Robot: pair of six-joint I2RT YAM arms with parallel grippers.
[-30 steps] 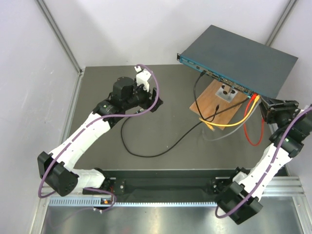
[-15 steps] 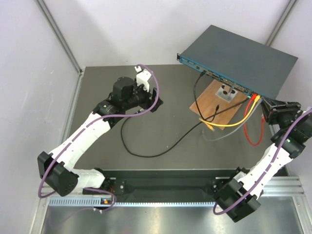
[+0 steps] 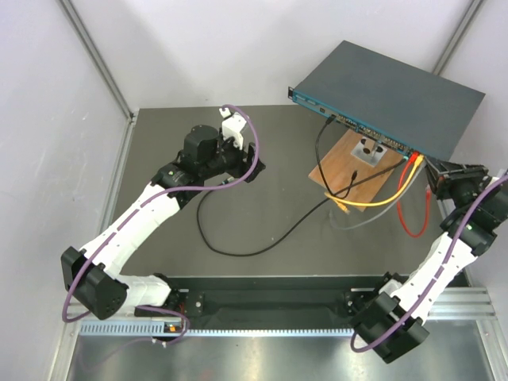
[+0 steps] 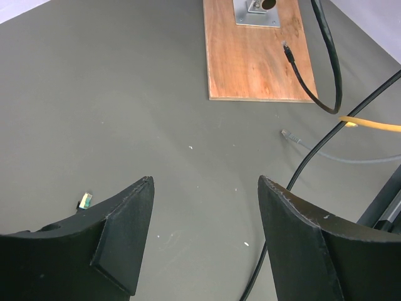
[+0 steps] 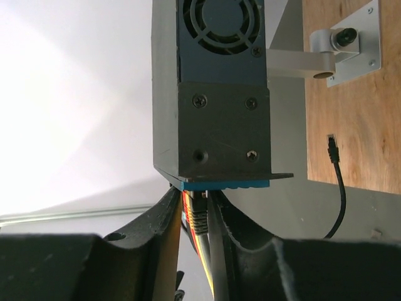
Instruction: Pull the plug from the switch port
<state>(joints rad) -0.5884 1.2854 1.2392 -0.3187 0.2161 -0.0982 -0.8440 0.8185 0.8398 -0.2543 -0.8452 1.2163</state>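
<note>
Fingers (image 4: pixel 119 232) of left gripper (image 4: pixel 203 233) spread apart, nothing between them. Hovers over bare tabletop (image 4: pixel 125 94), well clear of the work; no shift from a second ago. Looks idle for this step.

Mid-scene: loose black cable (image 3: pixel 238 252) looped across tabletop, wooden board (image 4: pixel 250 63) just beyond it.

Farther right: switch (image 3: pixel 389 87) at far right corner, teal face (image 3: pixel 349 121) toward the arms, cables hanging from its right-hand sockets.

Right gripper (image 5: pixel 198 204) at that end, under the face. Fingers (image 5: pixel 156 226) drawn in noticeably over the last second, now hugging a grey plug (image 5: pixel 199 221) on both sides, with neighbouring cables crowded into the same gap. Cannot tell whether the squeeze is firm yet or merely close.

Plug still seated in its port. Reads as grasp stage nearly done, pull not begun. Next move likely calls for a straight draw away from the face; neighbouring cables could snag.
</note>
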